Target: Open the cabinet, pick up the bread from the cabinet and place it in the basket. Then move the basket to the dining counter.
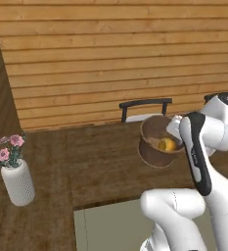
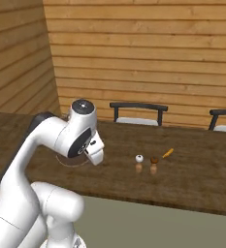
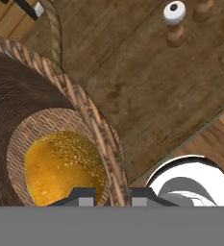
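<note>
the bread (image 3: 60, 168) is in the basket (image 1: 154, 147) now. the end effector (image 3: 111, 194) grips the basket rim, one finger on each side. the basket hangs above the counter (image 1: 86, 162), not yet set down.

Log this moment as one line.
stage: basket carry | round brown woven basket: over dark wood-plank dining counter | golden-orange bun: inside | gripper: on rim
</note>
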